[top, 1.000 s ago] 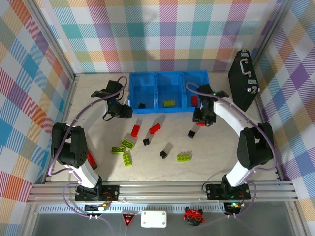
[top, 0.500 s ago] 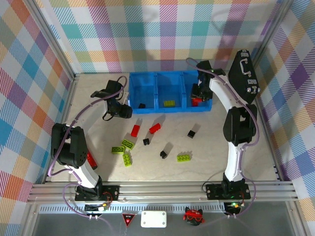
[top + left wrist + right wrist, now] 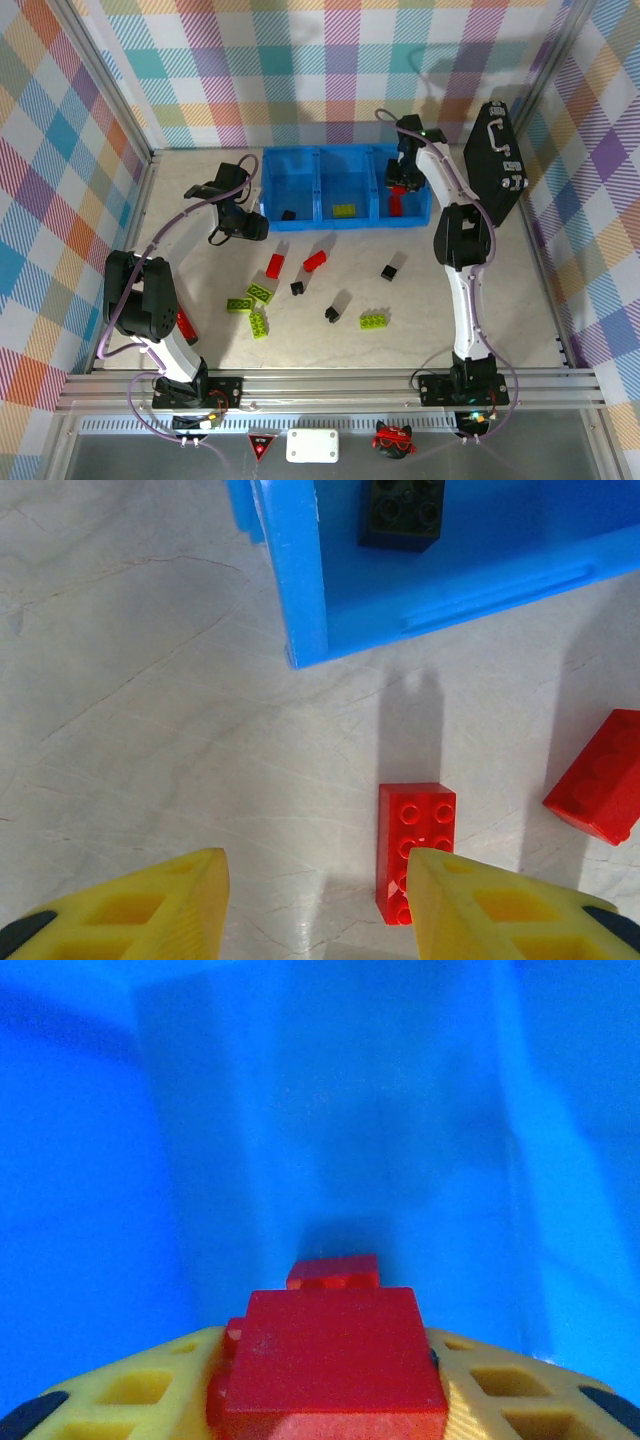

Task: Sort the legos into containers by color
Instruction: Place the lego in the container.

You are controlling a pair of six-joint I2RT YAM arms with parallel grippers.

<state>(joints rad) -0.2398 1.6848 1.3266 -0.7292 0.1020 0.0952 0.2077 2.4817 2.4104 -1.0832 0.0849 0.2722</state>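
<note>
Three joined blue bins (image 3: 318,172) stand at the back of the table. My right gripper (image 3: 399,187) hangs inside the right bin (image 3: 200,1110), shut on a red brick (image 3: 335,1360); another red brick (image 3: 335,1272) lies on the bin floor just beyond it. My left gripper (image 3: 243,226) is open beside the left bin's front corner (image 3: 300,580), low over the table, with a red brick (image 3: 415,830) by its right finger (image 3: 500,910). A black brick (image 3: 402,515) lies in the left bin and a green one (image 3: 343,210) in the middle bin.
Loose on the table are red bricks (image 3: 275,265) (image 3: 316,261), black bricks (image 3: 297,287) (image 3: 390,271) (image 3: 331,313) and green bricks (image 3: 259,291) (image 3: 260,322) (image 3: 375,320). One red brick (image 3: 186,325) lies by the left arm. A black handled case (image 3: 495,160) stands at the right wall.
My right gripper has travelled from the table in front of the bins up and back into the right bin, carrying the red brick. The left arm has not moved.
</note>
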